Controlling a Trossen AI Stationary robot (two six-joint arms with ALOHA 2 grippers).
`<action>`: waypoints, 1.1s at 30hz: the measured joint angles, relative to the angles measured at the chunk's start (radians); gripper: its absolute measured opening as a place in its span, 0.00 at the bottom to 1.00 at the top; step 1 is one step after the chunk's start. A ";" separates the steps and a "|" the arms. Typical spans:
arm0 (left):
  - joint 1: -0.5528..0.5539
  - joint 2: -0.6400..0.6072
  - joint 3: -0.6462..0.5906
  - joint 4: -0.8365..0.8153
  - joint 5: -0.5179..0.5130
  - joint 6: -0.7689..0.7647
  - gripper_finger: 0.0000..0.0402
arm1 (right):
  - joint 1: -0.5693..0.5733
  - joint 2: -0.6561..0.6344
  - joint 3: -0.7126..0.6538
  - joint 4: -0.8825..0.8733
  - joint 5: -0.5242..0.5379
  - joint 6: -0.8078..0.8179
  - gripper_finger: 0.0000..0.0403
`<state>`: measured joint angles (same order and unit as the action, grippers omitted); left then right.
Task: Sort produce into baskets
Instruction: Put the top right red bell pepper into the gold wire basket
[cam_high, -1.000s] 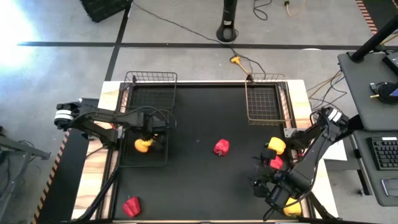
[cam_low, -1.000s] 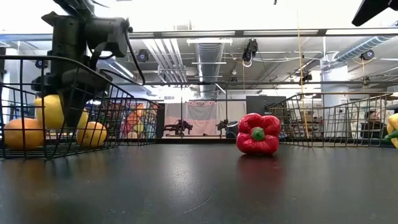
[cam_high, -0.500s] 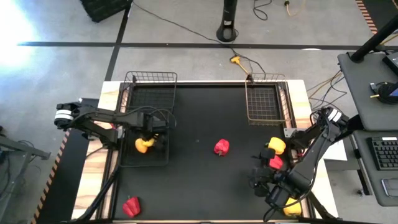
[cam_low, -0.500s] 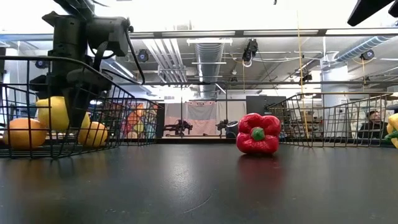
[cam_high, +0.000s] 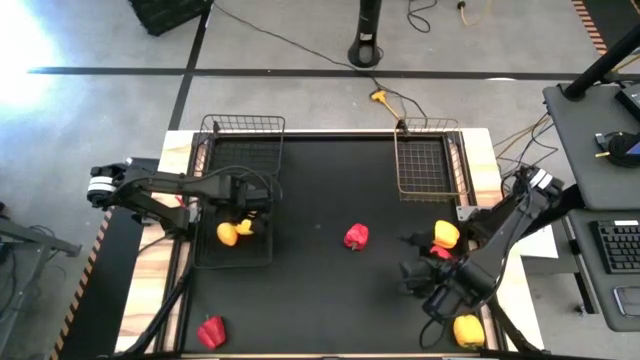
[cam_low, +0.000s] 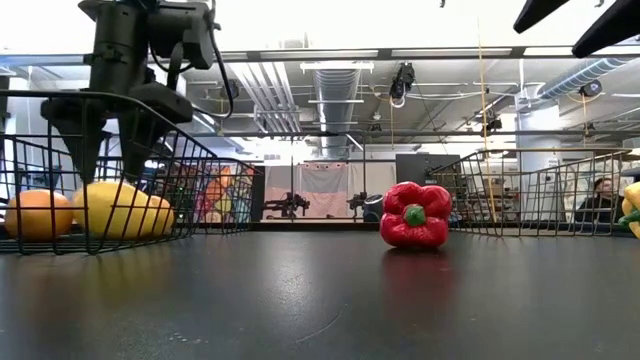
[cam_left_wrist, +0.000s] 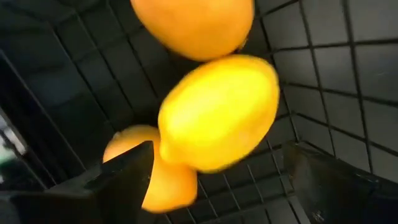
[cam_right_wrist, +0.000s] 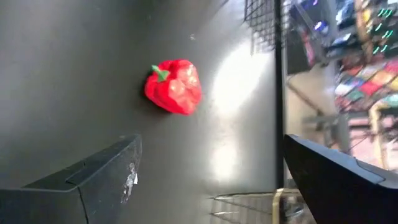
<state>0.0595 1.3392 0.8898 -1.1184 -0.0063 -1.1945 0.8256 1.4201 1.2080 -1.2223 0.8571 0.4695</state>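
Note:
My left gripper (cam_high: 246, 220) hangs open over the near left basket (cam_high: 200, 255), just above three lemon-like ovals lying on its floor. They are a yellow one (cam_left_wrist: 217, 112) (cam_low: 112, 207) and two orange ones (cam_left_wrist: 193, 25) (cam_left_wrist: 146, 171). My right gripper (cam_high: 415, 285) is open and empty over the mat at the near right. It faces a red pepper (cam_right_wrist: 174, 87) (cam_high: 356, 237) that sits on the mat's middle. A yellow pepper (cam_high: 446, 234) and a red pepper (cam_high: 440, 254) lie beside the right arm.
An empty basket (cam_high: 243, 150) stands at the far left and another (cam_high: 428, 165) at the far right. A red pepper (cam_high: 211, 331) lies at the near left corner. A yellow piece (cam_high: 468, 330) lies at the near right, under the right arm.
My left gripper has let go of the yellow oval and risen; the oval has dropped onto the basket floor between the orange ones. My right gripper has moved toward the far edge and left, toward the middle red pepper, uncovering the yellow piece at the near right.

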 joint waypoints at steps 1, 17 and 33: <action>-0.001 0.000 0.000 -0.005 0.002 -0.017 0.84 | 0.000 -0.016 -0.010 0.001 0.009 -0.022 0.95; -0.002 -0.138 0.029 -0.040 0.026 -0.052 0.85 | 0.001 -0.389 -0.251 0.049 -0.002 0.031 0.95; -0.005 -0.130 0.466 -0.034 -0.299 0.111 0.85 | 0.001 -0.548 -0.293 0.060 0.000 -0.067 0.95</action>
<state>0.0543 1.2097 1.3555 -1.1522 -0.3051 -1.0835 0.8265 0.8717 0.9150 -1.1623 0.8568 0.4021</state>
